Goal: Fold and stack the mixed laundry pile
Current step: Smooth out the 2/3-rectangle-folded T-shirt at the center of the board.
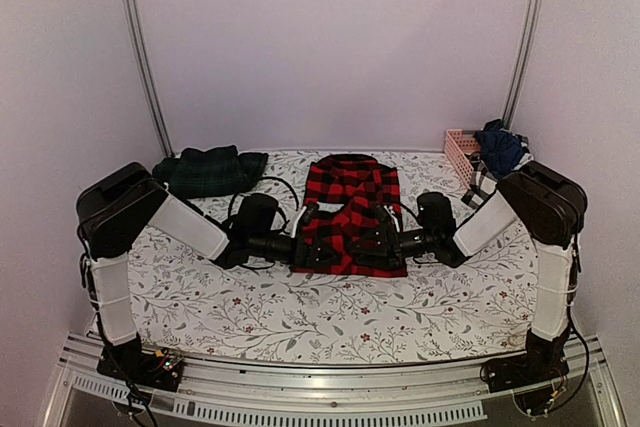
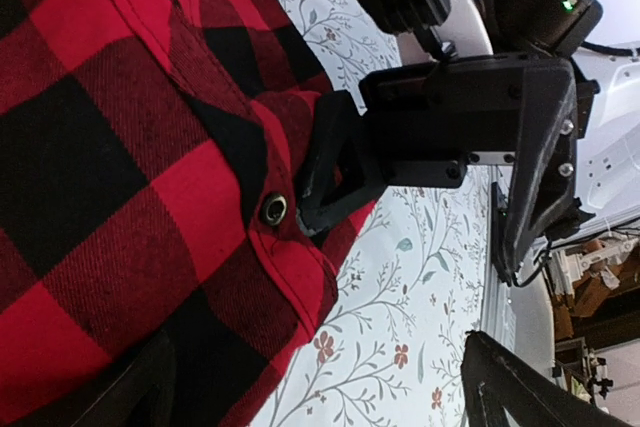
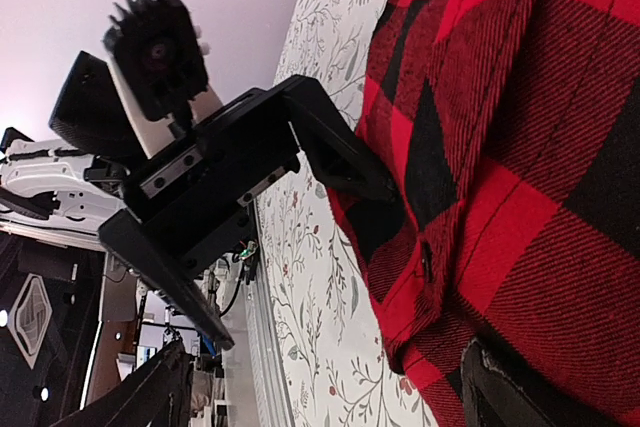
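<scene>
On the table (image 1: pixel 300 317), flannel shirt (image 1: pixel 350 197), left fingers (image 3: pixel 340 159), right fingers (image 2: pixel 330 172), both spread

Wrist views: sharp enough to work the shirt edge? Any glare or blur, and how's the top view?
Left wrist: shirt weave and snap sharp, no glare; own fingertips at the bottom edge blurred. Right wrist: shirt hem sharp, background dim and soft. Top: even light, faint shadows, front rail bowed by the lens.
</scene>
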### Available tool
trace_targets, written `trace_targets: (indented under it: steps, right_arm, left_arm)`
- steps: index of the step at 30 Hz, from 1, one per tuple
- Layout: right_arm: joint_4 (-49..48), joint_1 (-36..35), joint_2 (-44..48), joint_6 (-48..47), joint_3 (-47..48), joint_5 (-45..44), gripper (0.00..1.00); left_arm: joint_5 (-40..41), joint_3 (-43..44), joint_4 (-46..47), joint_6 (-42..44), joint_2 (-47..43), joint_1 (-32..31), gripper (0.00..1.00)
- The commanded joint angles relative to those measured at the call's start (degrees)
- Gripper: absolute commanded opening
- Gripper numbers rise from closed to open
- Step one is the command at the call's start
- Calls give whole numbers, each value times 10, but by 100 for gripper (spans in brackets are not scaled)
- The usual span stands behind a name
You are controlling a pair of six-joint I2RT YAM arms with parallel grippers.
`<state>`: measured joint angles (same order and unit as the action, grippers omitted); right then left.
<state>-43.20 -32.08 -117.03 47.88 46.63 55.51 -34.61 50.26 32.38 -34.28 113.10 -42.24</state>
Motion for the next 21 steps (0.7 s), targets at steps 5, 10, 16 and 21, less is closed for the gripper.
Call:
trace_targets:
  steps: [5,10,16,21]
  right_arm:
    - [-65,17,-10,47,-59,30,88]
    - [107,30,124,-55,-17,22,86]
    - [320,51,141,-228,126,-50,70]
    - [448,48,80,-343,256,-98,49]
  left_arm:
    - [161,-53,-74,137,-81,1,100]
    - [366,-76,-143,344,-227,-37,100]
    - [494,-143,-56,557,-276,-119,100]
    - [517,-135,-56,620,-236,-164,90]
